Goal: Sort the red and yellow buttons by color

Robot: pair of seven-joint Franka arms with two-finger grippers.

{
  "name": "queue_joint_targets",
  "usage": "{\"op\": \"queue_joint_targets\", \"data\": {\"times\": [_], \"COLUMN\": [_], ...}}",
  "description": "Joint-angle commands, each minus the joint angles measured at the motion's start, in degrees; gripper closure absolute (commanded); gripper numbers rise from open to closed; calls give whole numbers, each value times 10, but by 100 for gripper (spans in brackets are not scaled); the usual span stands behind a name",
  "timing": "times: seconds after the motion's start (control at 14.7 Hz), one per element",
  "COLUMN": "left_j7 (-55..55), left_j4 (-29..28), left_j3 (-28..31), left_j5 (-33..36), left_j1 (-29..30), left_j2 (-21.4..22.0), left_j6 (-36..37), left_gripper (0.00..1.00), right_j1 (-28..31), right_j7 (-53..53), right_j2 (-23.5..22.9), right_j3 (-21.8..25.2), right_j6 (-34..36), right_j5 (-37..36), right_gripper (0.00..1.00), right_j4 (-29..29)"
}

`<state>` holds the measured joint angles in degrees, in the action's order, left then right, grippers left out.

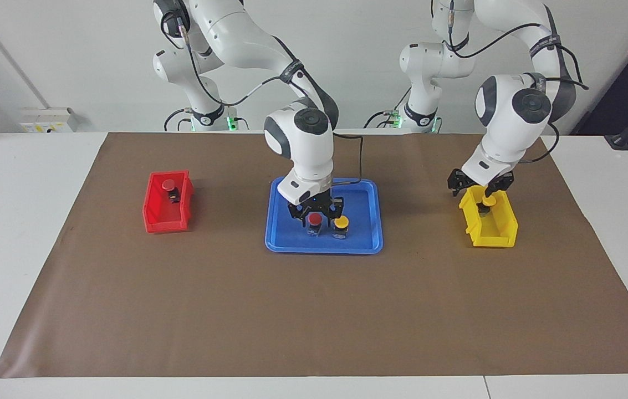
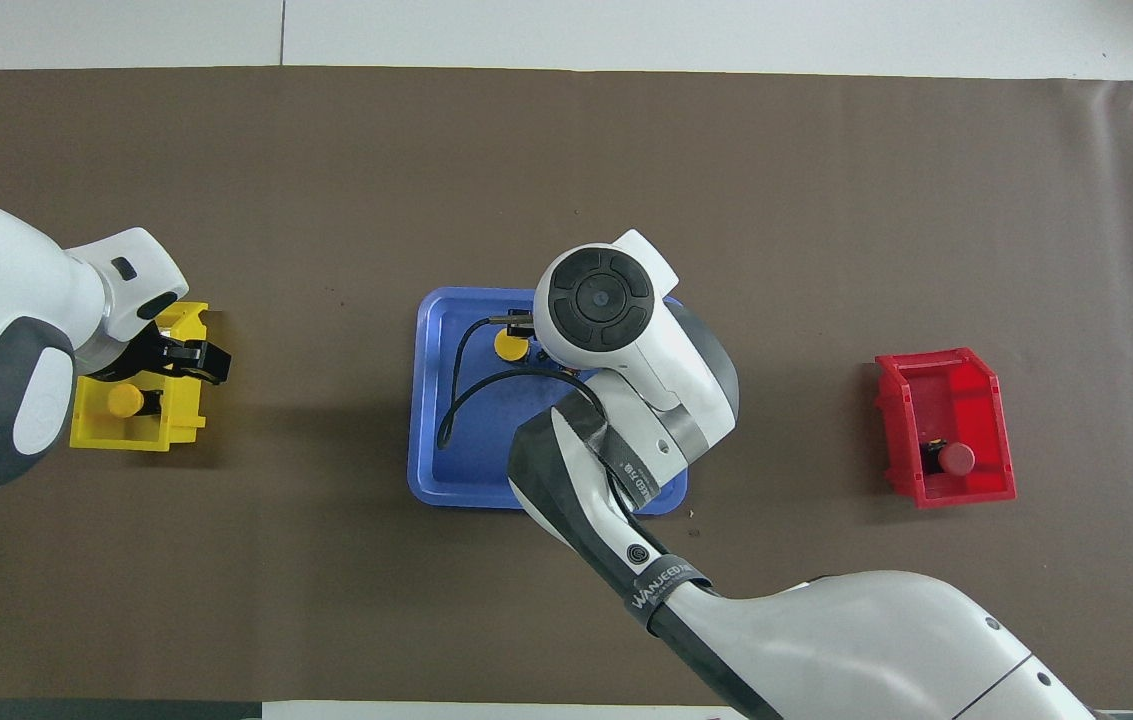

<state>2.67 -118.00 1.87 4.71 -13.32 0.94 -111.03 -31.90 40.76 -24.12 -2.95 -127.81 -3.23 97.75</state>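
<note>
My right jaws [image 1: 315, 215] straddle the upright red button [image 1: 314, 221], half-closed, not yet gripping; left jaws [image 1: 480, 188] wide over the yellow bin [image 1: 499, 233].

A white table [image 1: 25, 233] fills most of the room in view, with a broad brown mat [image 1: 314, 310] laid flat over its middle and white margins left bare at both ends. A seam [image 1: 484, 387] splits the tabletop near one edge. A plain white wall [image 1: 70, 55] rises past the table, carrying a pale socket box [image 1: 47, 119]. Light falls evenly, with soft shadows on the mat.
</note>
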Motion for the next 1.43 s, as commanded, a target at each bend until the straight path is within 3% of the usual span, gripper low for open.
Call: {"op": "queue_joint_targets", "data": {"times": [0.0,0.27,0.48,0.68,0.75,0.95,1.02,1.16,1.36], "left_j7": [45,158,239,248,248,247,247,250,252], "left_j4": [38,120,144,146,161,207,207,202,192], "left_j3": [6,5,6,6,6,6,6,6,5], "left_j5": [-30,-69,-90,-88,-89,-89,-89,-94,-97], "left_j1": [-34,-65,-103,-136,-138,-145,-146,-145,-158], "left_j2": [-8,-45,-58,-60,-72,-112,-112,-112,-131], "left_j6": [15,21,-21,-30,-24,4,5,-16,-33], "left_gripper": [0,0,0,0,0,0,0,0,0], "right_j1": [-2,-4,-11,-11,-11,-4,-1,24,66], "right_j7": [1,2,4,1,0,-15,-15,-17,-84], "right_j2": [14,18,19,20,19,19,21,46,123], "right_j3": [1,1,1,1,1,1,3,2,2], "right_j6": [-17,-17,-17,-17,-17,-10,-5,7,86], "right_j5": [-5,-5,-4,-4,-5,-3,-3,1,6], "right_gripper": [30,34,39,45,53,87,89,89,89], "right_j4": [29,41,42,43,42,37,32,27,28]}}
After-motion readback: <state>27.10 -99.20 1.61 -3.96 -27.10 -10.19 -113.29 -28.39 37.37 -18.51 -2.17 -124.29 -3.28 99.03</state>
